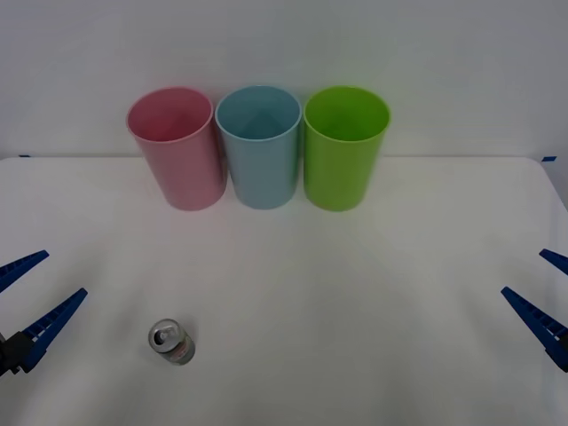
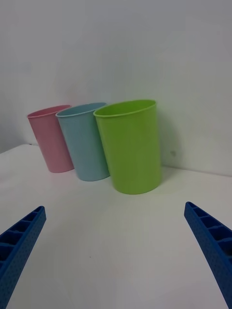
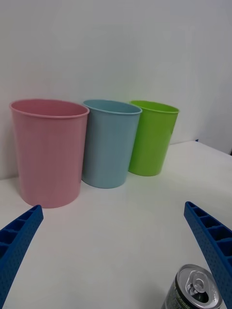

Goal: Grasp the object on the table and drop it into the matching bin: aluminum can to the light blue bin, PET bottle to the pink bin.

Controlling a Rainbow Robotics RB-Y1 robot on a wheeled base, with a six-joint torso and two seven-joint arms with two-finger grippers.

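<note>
The aluminum can (image 1: 170,341) stands upright on the white table (image 1: 355,293) at the front left, silver pull-tab top up; in the left wrist view the can (image 3: 193,288) sits close beside one blue finger. My left gripper (image 1: 64,273) (image 3: 113,206) is open, raised at the left edge, just left of the can and apart from it. My right gripper (image 1: 524,272) (image 2: 114,206) is open at the right edge, holding nothing. The light blue bin (image 1: 259,146) (image 3: 108,142) (image 2: 84,142) stands at the back centre, the pink bin (image 1: 176,146) (image 3: 48,149) (image 2: 50,140) to its left.
A lime green bin (image 1: 344,146) (image 2: 130,145) (image 3: 151,137) stands to the right of the light blue one; the three bins touch in a row near the table's far edge, before a white wall. Bare tabletop lies between the bins and the can.
</note>
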